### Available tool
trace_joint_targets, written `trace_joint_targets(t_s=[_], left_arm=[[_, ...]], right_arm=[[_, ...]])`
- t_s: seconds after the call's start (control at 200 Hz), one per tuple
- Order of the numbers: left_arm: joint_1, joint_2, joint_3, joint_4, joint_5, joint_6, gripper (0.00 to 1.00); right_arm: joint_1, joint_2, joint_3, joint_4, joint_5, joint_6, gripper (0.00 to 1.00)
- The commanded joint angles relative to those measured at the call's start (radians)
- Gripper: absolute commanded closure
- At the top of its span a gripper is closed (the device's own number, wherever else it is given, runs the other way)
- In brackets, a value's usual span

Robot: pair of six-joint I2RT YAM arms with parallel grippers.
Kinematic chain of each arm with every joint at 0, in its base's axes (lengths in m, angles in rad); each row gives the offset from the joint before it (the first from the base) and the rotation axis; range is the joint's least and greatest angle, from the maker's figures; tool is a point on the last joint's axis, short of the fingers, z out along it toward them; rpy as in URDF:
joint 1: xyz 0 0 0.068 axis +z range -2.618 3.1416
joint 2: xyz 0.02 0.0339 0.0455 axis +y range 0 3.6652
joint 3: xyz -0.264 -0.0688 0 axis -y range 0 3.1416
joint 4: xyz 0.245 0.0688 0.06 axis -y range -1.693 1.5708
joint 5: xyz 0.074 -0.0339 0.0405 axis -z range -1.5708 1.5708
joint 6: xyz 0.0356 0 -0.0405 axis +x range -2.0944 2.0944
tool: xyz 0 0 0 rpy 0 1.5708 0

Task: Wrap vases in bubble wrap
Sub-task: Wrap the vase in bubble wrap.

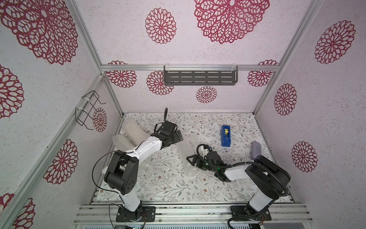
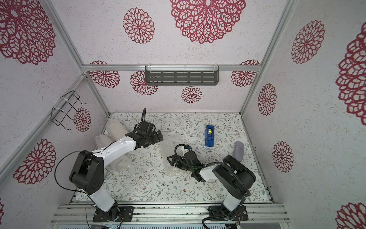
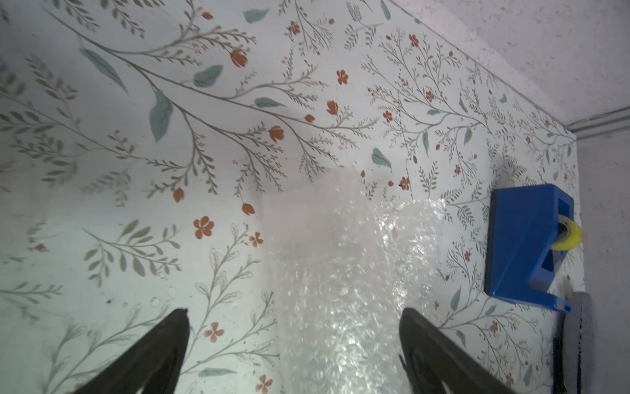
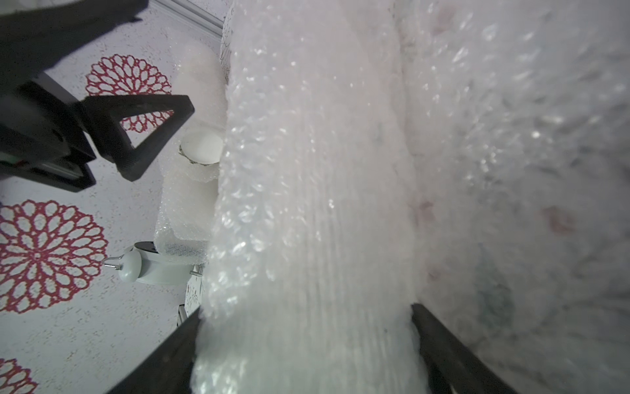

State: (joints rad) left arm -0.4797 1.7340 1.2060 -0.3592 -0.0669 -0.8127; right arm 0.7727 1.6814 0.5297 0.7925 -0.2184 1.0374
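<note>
We see the bubble-wrapped vase [image 4: 306,204] out on the middle of the surface [image 1: 168,188], between the two arms. The right claw [image 4: 305,309] is clamped on it: in the right wrist view the crinkly bundle fills the whole gap, and both dark fingers [image 4: 170,354] press against its sides. Fine lengthwise ridges show through the plastic there. In both top views this bundle is only a faint translucent shape [image 2: 168,145] by the right claw, so we cannot tell how it is tilted.

The left claw [image 3: 294,311] stands wide apart and grips nothing. In the left wrist view the same bundle [image 3: 341,273] runs between its fingers. One fingertip [image 3: 405,312] sits right at the edge of the wrap, and we cannot tell whether it touches. The opposite finger is clearly apart from it.

Two more wrapped vases [image 1: 134,129] lie side by side at the far left corner of the surface, partly hidden by the left arm [image 1: 146,147]. The right wrist view catches them behind the left claw, one with a round white end [image 4: 201,146] showing out of its wrap.

Loose bubble wrap [image 4: 511,170] spreads beside the held bundle, with the floral print faint through it.

A blue tape dispenser [image 1: 226,135] with a yellow roll stands toward the far right, well apart from both claws. A greyish-lilac object [image 1: 256,149] lies near the right edge, just beyond the right arm; we cannot tell what it is.
</note>
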Motion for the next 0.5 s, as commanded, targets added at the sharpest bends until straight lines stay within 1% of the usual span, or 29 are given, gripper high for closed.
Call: trace_joint_targets(t_s=[0.0,0.105,0.195,0.31,0.405,0.495], left_arm=[[-0.016,0.016,-0.023,0.072,0.058,-0.007,0.01],[-0.017,0.047,-0.025,0.099,0.106,-0.017,0.03],[-0.021,0.079,-0.008,0.093,0.127,-0.015,0.05],[-0.021,0.138,0.038,0.023,0.117,-0.007,0.07],[-0.019,0.187,0.069,-0.013,0.114,-0.009,0.13],[-0.019,0.22,0.091,-0.037,0.101,-0.008,0.15]], right_arm=[[-0.004,0.048,-0.018,-0.042,-0.054,0.042,0.24],[-0.004,0.063,-0.013,-0.028,-0.061,0.043,0.23],[-0.003,0.051,-0.002,-0.077,-0.037,0.014,0.22],[-0.004,0.027,0.002,-0.122,-0.014,-0.018,0.19],[-0.003,0.017,0.006,-0.136,-0.01,-0.047,0.16],[-0.003,0.008,0.007,-0.148,-0.004,-0.064,0.14]])
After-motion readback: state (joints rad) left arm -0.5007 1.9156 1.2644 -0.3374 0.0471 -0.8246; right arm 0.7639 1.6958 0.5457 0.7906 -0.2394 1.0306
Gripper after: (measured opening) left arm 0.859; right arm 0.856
